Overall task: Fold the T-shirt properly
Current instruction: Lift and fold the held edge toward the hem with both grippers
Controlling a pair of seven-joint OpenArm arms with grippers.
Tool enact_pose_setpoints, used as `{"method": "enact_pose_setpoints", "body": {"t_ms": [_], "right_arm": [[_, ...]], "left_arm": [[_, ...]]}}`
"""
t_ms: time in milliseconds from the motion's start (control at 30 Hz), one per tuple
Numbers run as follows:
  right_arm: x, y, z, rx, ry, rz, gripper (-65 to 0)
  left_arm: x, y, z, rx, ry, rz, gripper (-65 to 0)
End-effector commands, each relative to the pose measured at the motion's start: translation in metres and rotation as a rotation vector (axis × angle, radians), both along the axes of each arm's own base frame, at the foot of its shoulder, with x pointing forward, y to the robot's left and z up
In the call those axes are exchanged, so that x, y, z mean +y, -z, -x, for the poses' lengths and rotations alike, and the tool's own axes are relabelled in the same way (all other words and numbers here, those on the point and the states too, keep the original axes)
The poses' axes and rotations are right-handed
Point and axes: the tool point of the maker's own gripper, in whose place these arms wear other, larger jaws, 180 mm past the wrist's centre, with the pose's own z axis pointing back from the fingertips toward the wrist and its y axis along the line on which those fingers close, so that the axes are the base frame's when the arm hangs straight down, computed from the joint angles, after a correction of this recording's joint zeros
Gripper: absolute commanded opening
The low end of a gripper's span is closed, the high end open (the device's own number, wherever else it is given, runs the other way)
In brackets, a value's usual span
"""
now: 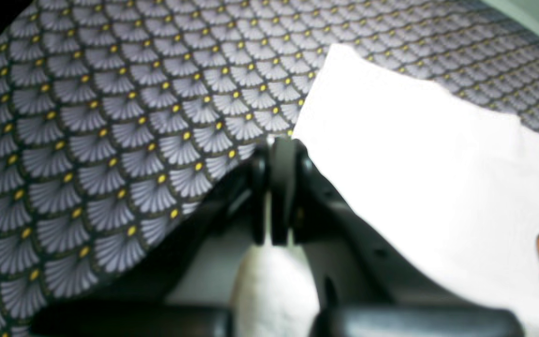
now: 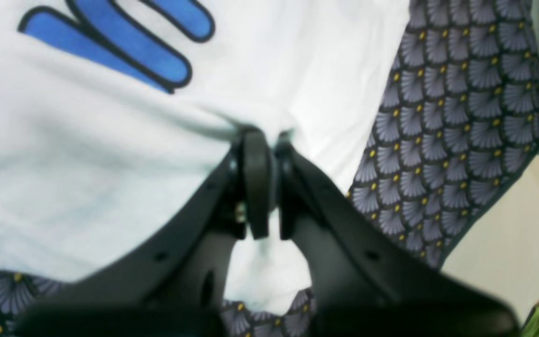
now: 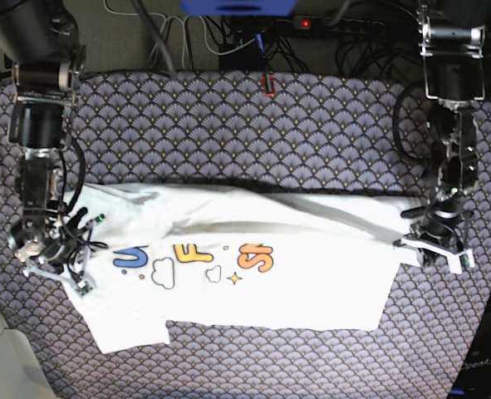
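T-shirt (image 3: pixel 253 258) lies spread across middle of table (image 3: pixel 228 125), print up, top part folded down over itself, blue, yellow, orange letters showing left of centre in base view. My left hand (image 1: pixel 276 140) at shirt's right edge in base view, jaws pressed together, pinching white cloth edge. My right hand (image 2: pixel 267 135) at shirt's left edge in base view, jaws closed on white fold beside blue lettering. Patterned fan-print cloth (image 1: pixel 110 117) covers table.
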Motion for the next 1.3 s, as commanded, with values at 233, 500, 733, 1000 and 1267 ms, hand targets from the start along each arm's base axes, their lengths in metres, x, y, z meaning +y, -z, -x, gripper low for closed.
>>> {"method": "enact_pose_setpoints", "body": {"t_ms": [233,500,733,1000,1267], "right_arm": [[-0.005,-0.018,-0.021,-0.058,0.007,-0.019,-65.0],[-0.005,-0.028,-0.028,-0.082,0.003,-0.018,-65.0],[-0.011,-0.033,-0.030,-0.098,0.004,-0.010,-65.0],[-0.011,-0.030,-0.028,-0.090,-0.015,0.008,-65.0],[-0.020,-0.025,-0.022,-0.074,-0.002,0.018,-65.0]], "left_arm": [[-0.011,-0.022,-0.019,-0.058,0.034,-0.147,-64.5],[-0.026,-0.040,-0.036,-0.094,0.067,-0.177,-64.0],[-0.026,-0.046,-0.040,-0.106,0.068,-0.177,-64.0],[-0.026,-0.045,-0.040,-0.103,0.068,-0.177,-64.0],[-0.014,-0.016,-0.033,-0.032,0.043,-0.169,-50.9]]}}
